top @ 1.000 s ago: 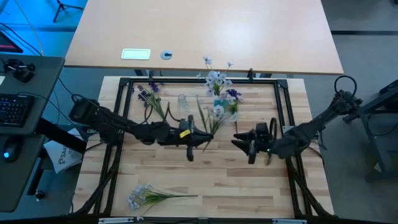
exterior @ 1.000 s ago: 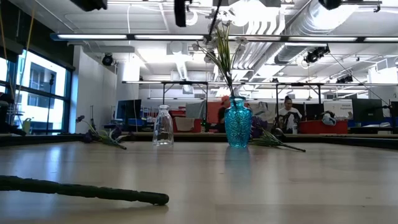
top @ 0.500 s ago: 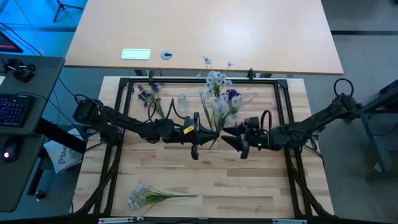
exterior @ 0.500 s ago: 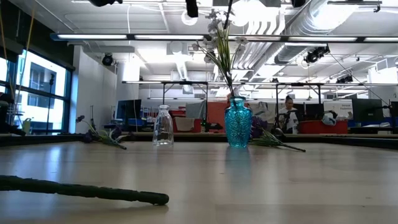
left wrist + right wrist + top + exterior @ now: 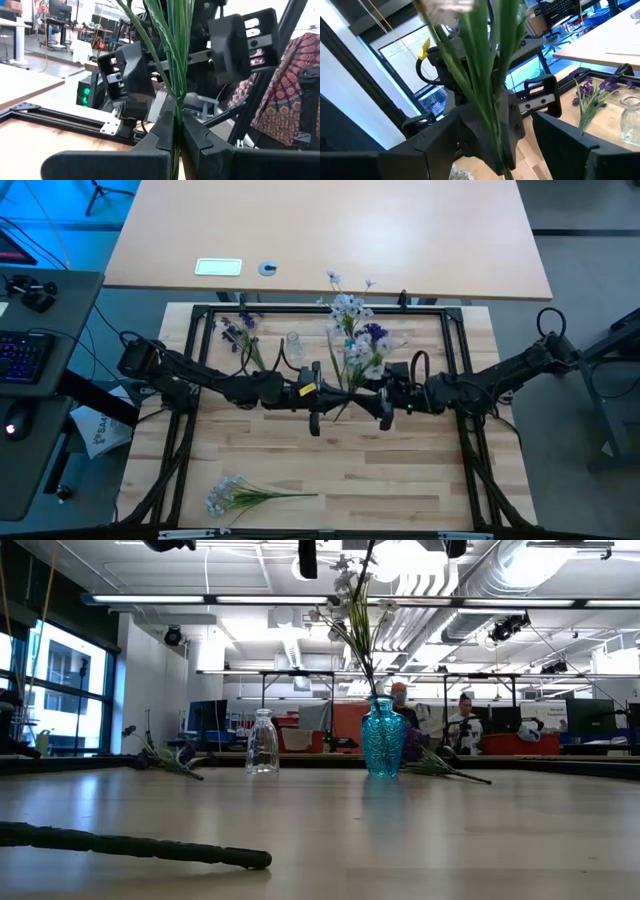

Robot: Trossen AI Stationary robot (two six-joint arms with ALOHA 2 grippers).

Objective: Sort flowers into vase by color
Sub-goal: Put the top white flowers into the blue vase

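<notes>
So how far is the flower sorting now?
Done: the blue vase holds pale flowers. In hand: the left gripper grips a pale sprig, with the right gripper open around its stem. Left: purple sprigs, a pale bunch, the empty glass bottle.

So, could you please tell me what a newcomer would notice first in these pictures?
Mid-table, the left end effector is shut on a white-flowered sprig, with the open right end effector straddling its stems. Behind stands a turquoise vase holding flowers, beside an empty clear bottle.
</notes>
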